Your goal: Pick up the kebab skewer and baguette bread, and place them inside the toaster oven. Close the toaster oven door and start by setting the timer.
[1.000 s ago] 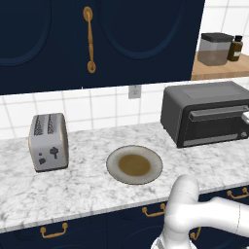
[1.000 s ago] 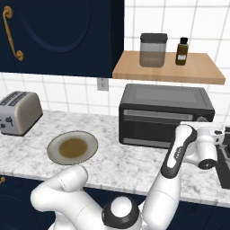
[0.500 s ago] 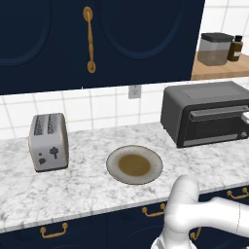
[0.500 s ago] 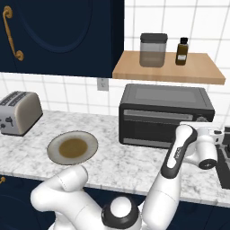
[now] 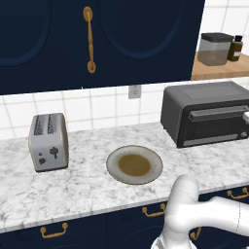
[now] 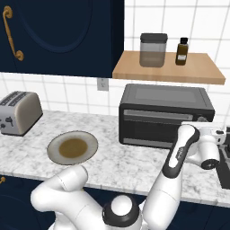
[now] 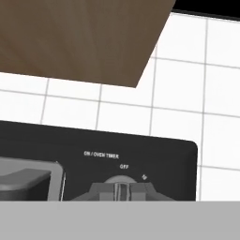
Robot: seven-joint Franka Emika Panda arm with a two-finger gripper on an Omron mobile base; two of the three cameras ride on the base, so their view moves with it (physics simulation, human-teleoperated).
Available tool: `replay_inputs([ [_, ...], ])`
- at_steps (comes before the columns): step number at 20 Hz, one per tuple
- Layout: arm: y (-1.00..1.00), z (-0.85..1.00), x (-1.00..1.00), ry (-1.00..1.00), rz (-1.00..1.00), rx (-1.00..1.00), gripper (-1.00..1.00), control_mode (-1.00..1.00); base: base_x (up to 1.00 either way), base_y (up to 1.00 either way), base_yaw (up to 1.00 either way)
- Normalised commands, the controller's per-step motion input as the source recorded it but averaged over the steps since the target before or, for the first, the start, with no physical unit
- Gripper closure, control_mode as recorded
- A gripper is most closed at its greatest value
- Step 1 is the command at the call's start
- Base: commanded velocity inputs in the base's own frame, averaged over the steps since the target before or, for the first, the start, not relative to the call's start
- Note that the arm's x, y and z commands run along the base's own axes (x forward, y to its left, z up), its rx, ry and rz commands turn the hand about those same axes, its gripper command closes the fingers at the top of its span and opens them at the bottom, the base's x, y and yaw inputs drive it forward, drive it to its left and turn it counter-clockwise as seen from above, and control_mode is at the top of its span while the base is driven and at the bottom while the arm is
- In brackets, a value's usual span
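Fingers (image 6: pixel 219 137) pressed together at timer knob (image 7: pixel 121 190) on toaster oven (image 6: pixel 165 114); door closed.

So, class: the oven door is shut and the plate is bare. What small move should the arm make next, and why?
Probably turn the timer knob off its OFF mark. The toaster oven door is closed, the plate holds nothing, and the shut gripper sits at the oven's right end, facing that knob.

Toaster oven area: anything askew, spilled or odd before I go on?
Nothing stands out. The dark grey boxy toaster oven sits square on the marble counter, its door shut. The round plate lies flat and bare. The silver two-slot toaster stands upright.
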Motion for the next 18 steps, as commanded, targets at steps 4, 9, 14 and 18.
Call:
replay_inputs([
  [4,0.17,0.00,0.07,0.00,-0.02,0.01,1.00,-1.00,0.00,0.00,0.00],
  [9,0.15,0.00,0.08,0.00,-0.08,0.05,1.00,-1.00,0.00,0.00,0.00],
  [14,0.09,0.00,0.08,0.00,-0.11,0.09,1.00,-1.00,0.00,0.00,0.00],
  [18,0.04,0.00,0.02,0.00,-0.09,0.15,1.00,-1.00,0.00,0.00,0.00],
])
